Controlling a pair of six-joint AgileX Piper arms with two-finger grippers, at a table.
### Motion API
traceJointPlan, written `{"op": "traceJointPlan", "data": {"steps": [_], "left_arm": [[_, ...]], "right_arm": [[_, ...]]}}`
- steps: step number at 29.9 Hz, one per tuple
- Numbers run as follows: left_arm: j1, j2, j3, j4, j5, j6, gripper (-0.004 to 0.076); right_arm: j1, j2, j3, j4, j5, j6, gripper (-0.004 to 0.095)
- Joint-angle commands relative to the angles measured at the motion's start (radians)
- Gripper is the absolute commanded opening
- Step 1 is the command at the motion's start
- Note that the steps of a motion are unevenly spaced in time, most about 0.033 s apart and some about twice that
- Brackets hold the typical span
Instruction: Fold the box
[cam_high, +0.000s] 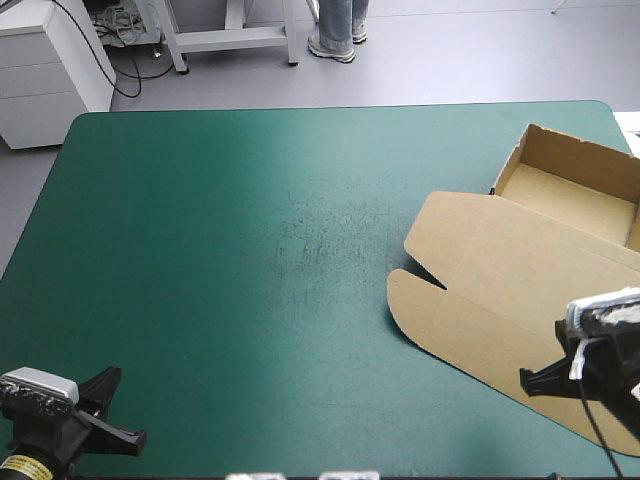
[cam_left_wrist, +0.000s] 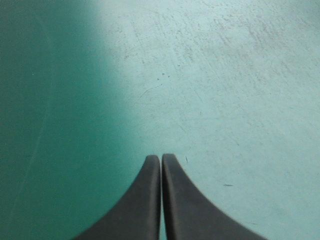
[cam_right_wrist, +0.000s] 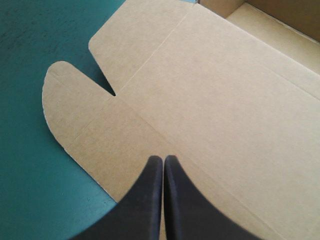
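The brown box (cam_high: 520, 270) lies at the table's right side as an open tray with raised walls (cam_high: 575, 185) toward the far right corner and its lid flat toward the front. A rounded tab (cam_right_wrist: 65, 110) sticks out from the lid's left end. My right gripper (cam_right_wrist: 163, 161) is shut and hovers over the lid's front part, holding nothing; in the high view it sits at the right edge (cam_high: 535, 380). My left gripper (cam_left_wrist: 160, 159) is shut over bare teal-green cover near the front left corner (cam_high: 125, 425), far from the box.
The teal-green cover (cam_high: 250, 250) stretches bare between the two arms. The box's tray reaches close to the table's right edge. A white cabinet (cam_high: 45, 70) stands beyond the far left corner.
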Motion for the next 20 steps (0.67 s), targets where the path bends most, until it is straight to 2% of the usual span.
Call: {"op": "traceJointPlan", "data": {"steps": [1,10,13,20], "left_arm": [[-0.007,0.013,-0.025,0.005,-0.072,-0.008,-0.0008],[-0.007,0.013,-0.025,0.005,-0.072,-0.008,-0.0008],[-0.007,0.013,-0.025,0.005,-0.073,-0.008,-0.0008],[-0.007,0.013,-0.025,0.005,-0.073,-0.008,-0.0008]], "right_arm": [[0.003,-0.094,0.115,0.094,-0.134,-0.063,-0.0012],[0.003,-0.239,0.352,0.205,-0.188,-0.123,-0.0012],[0.003,-0.252,0.359,0.235,-0.193,-0.181,-0.0012],[0.003,-0.252,0.359,0.234,-0.193,-0.183,-0.0012]]}}
